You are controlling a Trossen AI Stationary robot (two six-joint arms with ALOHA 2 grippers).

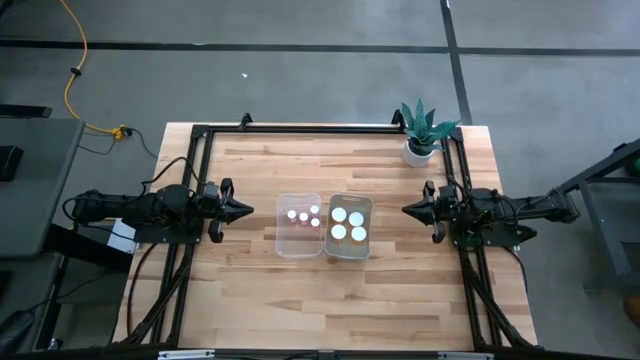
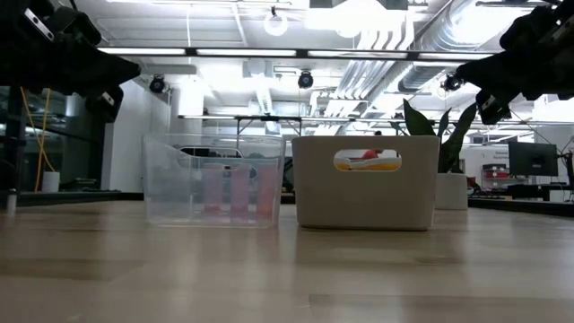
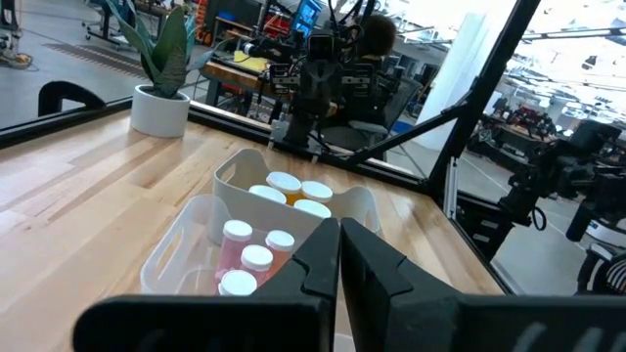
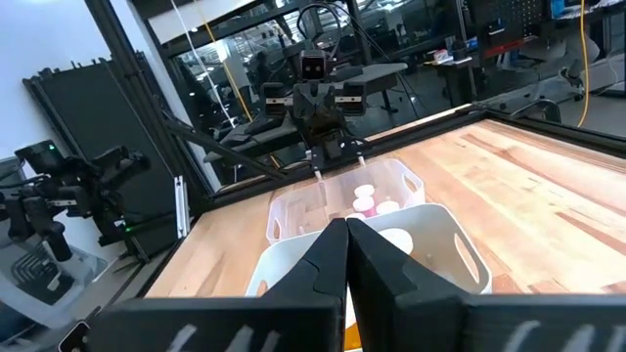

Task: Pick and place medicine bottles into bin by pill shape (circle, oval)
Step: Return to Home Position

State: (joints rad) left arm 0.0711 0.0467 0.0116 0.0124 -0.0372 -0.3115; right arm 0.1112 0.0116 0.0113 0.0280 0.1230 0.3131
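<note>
Medicine bottles (image 1: 303, 216) are seen sorted, small caps in the transparent bin (image 1: 298, 246), large in the gray bin (image 1: 369, 214) (none left on the tabletop (image 1: 250, 300)). Jaws of the left arm (image 1: 150, 208) and right arm (image 1: 500, 208) are closed, empty.

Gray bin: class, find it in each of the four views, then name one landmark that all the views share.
High view: the gray bin sits near the middle, the right one of two bins.
Low view: gray bin just right of centre.
Left wrist view: gray bin is the farther bin.
Right wrist view: gray bin is the nearer bin.
Shared landmark: the transparent bin beside it.
</note>
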